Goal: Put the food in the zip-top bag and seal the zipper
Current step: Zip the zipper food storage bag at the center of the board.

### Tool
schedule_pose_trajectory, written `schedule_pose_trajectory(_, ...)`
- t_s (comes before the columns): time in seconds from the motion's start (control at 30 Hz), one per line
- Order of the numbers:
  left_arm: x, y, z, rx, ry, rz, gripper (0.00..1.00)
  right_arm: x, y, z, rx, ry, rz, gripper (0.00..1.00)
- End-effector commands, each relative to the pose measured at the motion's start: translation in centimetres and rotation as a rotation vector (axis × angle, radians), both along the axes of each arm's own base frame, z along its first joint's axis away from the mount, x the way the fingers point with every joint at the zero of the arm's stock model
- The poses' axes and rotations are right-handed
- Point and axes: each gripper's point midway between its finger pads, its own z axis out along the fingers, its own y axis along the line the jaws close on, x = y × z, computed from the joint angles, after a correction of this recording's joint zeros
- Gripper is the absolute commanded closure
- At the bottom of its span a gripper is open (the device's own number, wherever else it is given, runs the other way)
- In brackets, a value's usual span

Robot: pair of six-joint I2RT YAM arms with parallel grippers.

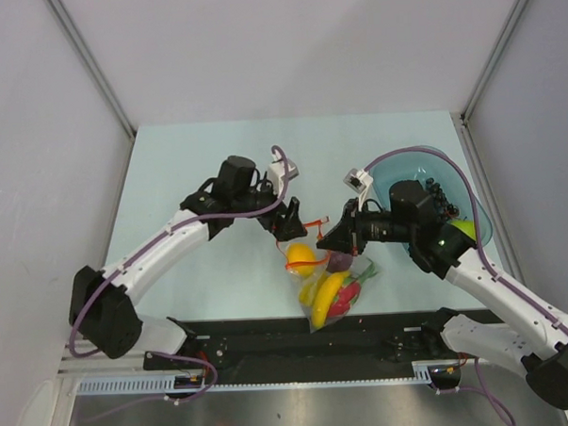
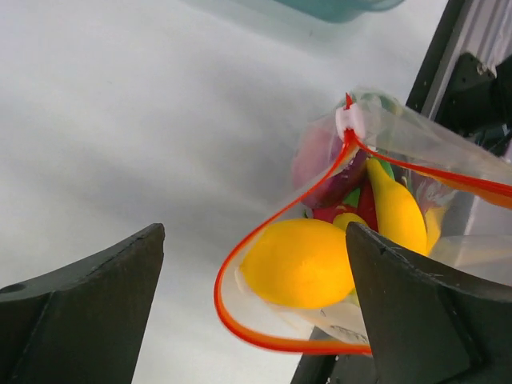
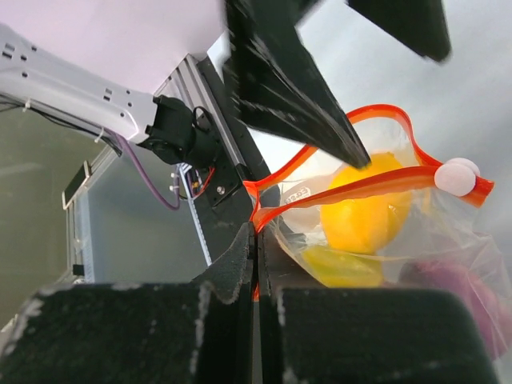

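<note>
The clear zip-top bag [image 1: 336,291] lies near the table's front edge, mouth open, holding a yellow round fruit [image 1: 301,257], a banana [image 1: 327,291], a red piece and a purple ball [image 1: 340,261]. My right gripper [image 1: 330,237] is shut on one end of the orange-red zipper strip [image 3: 336,192], seen pinched in the right wrist view [image 3: 257,260]. The white slider [image 3: 456,178] sits at the strip's other end. My left gripper [image 1: 292,230] is open; in the left wrist view [image 2: 256,320] its fingers straddle the looped zipper [image 2: 232,312] and the yellow fruit [image 2: 300,264].
A translucent teal bowl [image 1: 438,173] stands at the right rear, partly under my right arm; a yellow-green piece [image 1: 462,229] shows at its near rim. The black base rail [image 1: 271,341] runs just in front of the bag.
</note>
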Motion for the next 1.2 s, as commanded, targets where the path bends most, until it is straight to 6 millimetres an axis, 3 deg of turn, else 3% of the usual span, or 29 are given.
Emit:
schedule_pose_trajectory(0.0, -1.9, -2.7, -0.8, -0.023, -0.068, -0.228, 0.01, -0.5, 0.2, 0.7, 0.018, -0.088, 0.058, 1.0)
schedule_pose_trajectory(0.1, -2.7, -3.9, -1.2, -0.039, -0.103, -0.252, 0.08, -0.5, 0.2, 0.5, 0.021, -0.099, 0.057, 1.0)
schedule_pose_trajectory(0.2, -3.0, -5.2, 0.2, -0.103, -0.108, -0.268, 0.25, -0.8, 0.4, 0.8, 0.038, -0.128, 0.068, 1.0)
schedule_pose_trajectory(0.23, -3.1, -5.5, 0.6, -0.118, -0.106, -0.276, 0.39, -0.8, 0.4, 0.6, 0.037, -0.133, 0.069, 1.0)
schedule_pose_trajectory(0.3, -3.7, -6.5, 2.3, -0.169, -0.104, -0.311, 0.56, -0.7, 0.7, 0.8, 0.048, -0.165, 0.066, 1.0)
schedule_pose_trajectory(0.33, -4.0, -6.7, 2.7, -0.18, -0.103, -0.326, 0.75, -0.6, 0.7, 0.6, 0.048, -0.169, 0.06, 1.0)
schedule_pose_trajectory(0.43, -4.9, -7.3, 3.8, -0.188, -0.075, -0.374, 0.99, -0.1, 1.4, 1.6, 0.091, -0.199, 0.042, 1.0)
schedule_pose_trajectory(0.57, -5.3, -7.4, 5.8, -0.209, -0.103, -0.41, 1.0, 1.1, 2.7, 3.2, 0.139, -0.261, -0.011, 1.0)
schedule_pose_trajectory(0.67, -5.7, -7.2, 7.8, -0.222, -0.145, -0.442, 1.0, 0.6, 3.9, 4.0, 0.158, -0.306, 0.0, 0.98)
schedule_pose_trajectory(0.73, -6.3, -7.1, 8.0, -0.219, -0.139, -0.476, 1.0, 0.0, 4.3, 3.4, 0.149, -0.315, 0.029, 0.79)
schedule_pose_trajectory(0.77, -6.4, -7.1, 7.8, -0.212, -0.142, -0.487, 1.0, -0.1, 4.1, 3.2, 0.138, -0.338, 0.04, 0.58)
schedule_pose_trajectory(0.87, -7.1, -7.0, 6.5, -0.188, -0.145, -0.509, 1.0, -0.4, 3.1, 2.7, 0.062, -0.41, 0.065, 0.24)
schedule_pose_trajectory(0.9, -7.1, -6.9, 6.3, -0.188, -0.146, -0.508, 1.0, -0.8, 2.4, 2.0, 0.009, -0.399, 0.078, 0.19)
schedule_pose_trajectory(0.97, -7.2, -6.8, 6.3, -0.196, -0.165, -0.508, 1.0, -1.4, 0.8, 2.9, -0.019, -0.474, 0.091, 0.13)
schedule_pose_trajectory(1.0, -7.3, -6.8, 6.4, -0.199, -0.174, -0.511, 1.0, -1.6, -0.2, 2.2, -0.07, -0.513, 0.104, 0.12)
schedule_pose_trajectory(1.03, -7.4, -6.8, 6.7, -0.207, -0.185, -0.518, 1.0, -1.7, -1.7, 3.5, -0.067, -0.57, 0.079, 0.11)
schedule_pose_trajectory(1.1, -7.7, -6.9, 7.1, -0.218, -0.202, -0.536, 1.0, -2.0, -3.4, 3.2, -0.123, -0.669, 0.099, 0.09)
schedule_pose_trajectory(1.13, -7.9, -7.0, 7.2, -0.22, -0.223, -0.548, 1.0, -2.5, -4.4, 4.1, -0.119, -0.729, 0.088, 0.09)
schedule_pose_trajectory(1.17, -8.4, -7.1, 7.4, -0.229, -0.231, -0.569, 1.0, -2.1, -5.3, 3.5, -0.159, -0.746, 0.076, 0.09)
